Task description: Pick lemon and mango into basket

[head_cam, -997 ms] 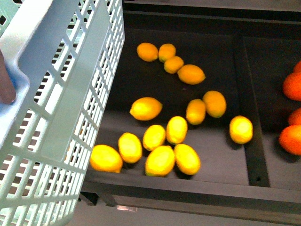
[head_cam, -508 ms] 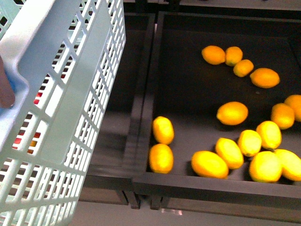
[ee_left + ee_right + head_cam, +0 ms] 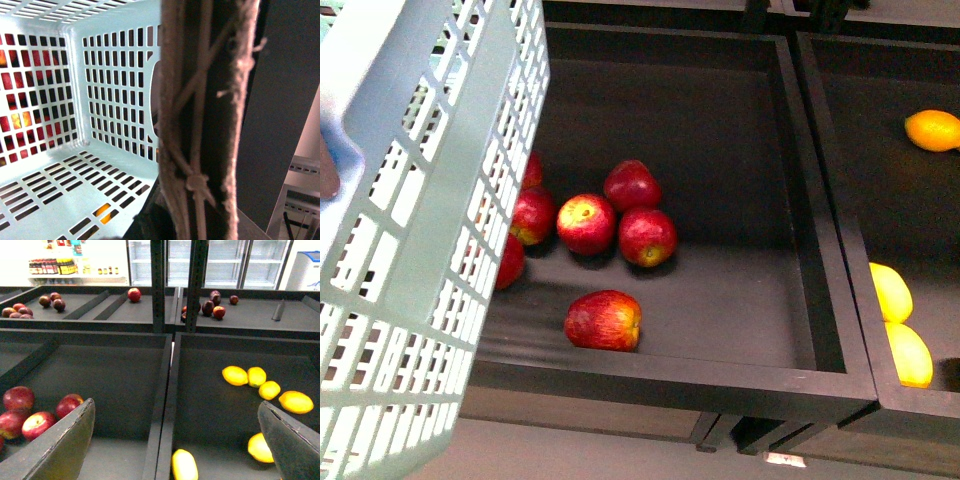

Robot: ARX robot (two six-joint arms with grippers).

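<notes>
The basket [image 3: 410, 200] is hanging tilted at the front view's left, ready for fruit, its rim clamped in the left gripper, while the right gripper [image 3: 175, 405] is gaping wide and empty toward the lemons [image 3: 235, 375] lying mid-right in its frame.
</notes>
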